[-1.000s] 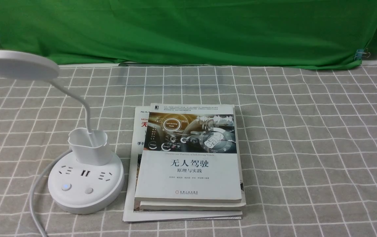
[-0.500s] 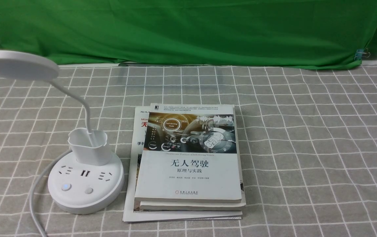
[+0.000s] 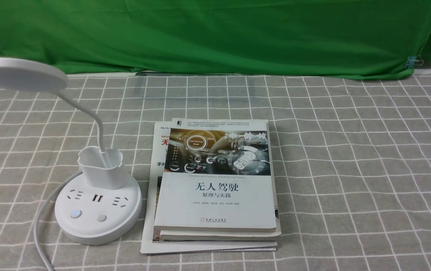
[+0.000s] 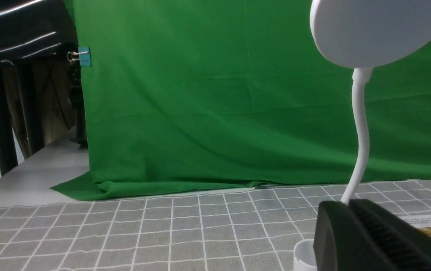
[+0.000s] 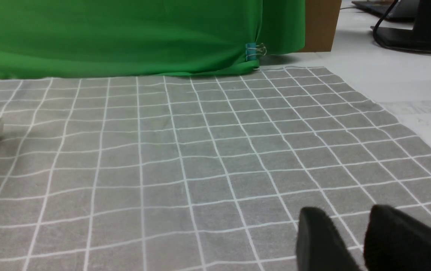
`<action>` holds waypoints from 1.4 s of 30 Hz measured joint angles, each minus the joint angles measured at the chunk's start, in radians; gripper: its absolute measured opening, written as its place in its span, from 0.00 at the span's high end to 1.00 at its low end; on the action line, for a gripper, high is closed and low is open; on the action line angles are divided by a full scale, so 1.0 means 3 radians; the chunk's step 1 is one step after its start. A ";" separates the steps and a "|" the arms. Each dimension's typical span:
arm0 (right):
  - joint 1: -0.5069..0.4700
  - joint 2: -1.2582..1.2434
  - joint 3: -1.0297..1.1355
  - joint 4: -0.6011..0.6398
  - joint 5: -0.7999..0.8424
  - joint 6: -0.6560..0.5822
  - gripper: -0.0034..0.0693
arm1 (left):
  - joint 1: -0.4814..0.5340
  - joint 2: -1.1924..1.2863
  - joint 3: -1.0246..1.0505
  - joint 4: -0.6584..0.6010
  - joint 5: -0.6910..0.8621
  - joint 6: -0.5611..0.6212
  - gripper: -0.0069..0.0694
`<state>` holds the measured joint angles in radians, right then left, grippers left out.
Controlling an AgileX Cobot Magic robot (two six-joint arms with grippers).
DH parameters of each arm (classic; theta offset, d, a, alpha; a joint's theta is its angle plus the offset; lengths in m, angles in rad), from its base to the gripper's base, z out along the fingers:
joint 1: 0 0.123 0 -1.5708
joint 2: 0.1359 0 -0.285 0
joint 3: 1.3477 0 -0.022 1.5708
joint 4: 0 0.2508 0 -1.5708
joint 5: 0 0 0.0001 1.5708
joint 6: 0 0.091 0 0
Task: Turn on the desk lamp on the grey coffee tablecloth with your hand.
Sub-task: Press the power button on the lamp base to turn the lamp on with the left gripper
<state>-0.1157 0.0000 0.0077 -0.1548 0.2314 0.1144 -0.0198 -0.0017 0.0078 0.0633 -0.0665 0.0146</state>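
The white desk lamp (image 3: 98, 210) stands at the left on the grey coffee tablecloth (image 3: 351, 169). Its disc head (image 3: 20, 73) looks unlit, and its round base carries two buttons; the left button (image 3: 75, 214) glows faint blue. Neither gripper shows in the front view. In the left wrist view my left gripper (image 4: 347, 205), the black hand, is shut and empty, just in front of the lamp's neck (image 4: 362, 128) and cup rim (image 4: 304, 256). Its bracket and cable are out of view. In the right wrist view my right gripper (image 5: 345, 212) is open, low over bare cloth.
A stack of books (image 3: 215, 184) lies just right of the lamp base. The lamp's white cord (image 3: 40, 226) runs off the front left. A green backdrop cloth (image 3: 215, 34) hangs along the back, held by a blue clip (image 3: 411, 62).
The black edge of my left gripper at the front view's lower left corner has slipped out of frame. The lamp and books have not moved.
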 joint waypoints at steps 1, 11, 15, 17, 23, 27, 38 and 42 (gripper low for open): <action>0.0000 0.0000 0.0000 0.0000 0.0000 0.0000 0.62 | 0.0000 0.0000 0.0000 0.0003 0.0000 0.0000 0.90; 0.0000 0.0000 0.0000 0.0000 0.0000 0.0000 0.62 | 0.0000 0.0039 -0.0230 -0.0211 -0.0407 -0.0388 0.90; 0.0000 0.0000 0.0000 0.0000 0.0000 0.0000 0.62 | 0.0000 0.0463 -0.1098 -0.0103 0.0312 -0.0340 0.90; 0.0000 0.0000 0.0000 0.0000 0.0000 0.0000 0.62 | 0.0000 0.0698 -0.1456 -0.0087 0.0730 -0.0336 0.90; 0.0000 0.0000 0.0000 0.0000 0.0000 0.0000 0.62 | 0.0000 0.1535 -0.1909 -0.0053 0.1573 -0.0326 0.90; 0.0000 0.0000 0.0000 0.0000 0.0000 0.0000 0.62 | 0.0000 0.1945 -0.1919 -0.0050 0.1584 -0.0316 0.90; 0.0000 0.0000 0.0000 0.0000 0.0000 0.0000 0.62 | 0.0000 0.3011 -0.1923 -0.0946 0.1574 -0.0236 0.90; 0.0000 0.0000 0.0000 0.0000 0.0000 0.0000 0.62 | 0.0000 0.3529 -0.1926 -0.1523 0.1729 0.0206 0.90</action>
<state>-0.1157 0.0000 0.0077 -0.1548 0.2314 0.1144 -0.0198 1.0570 -0.5699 -0.3936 0.4523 0.0765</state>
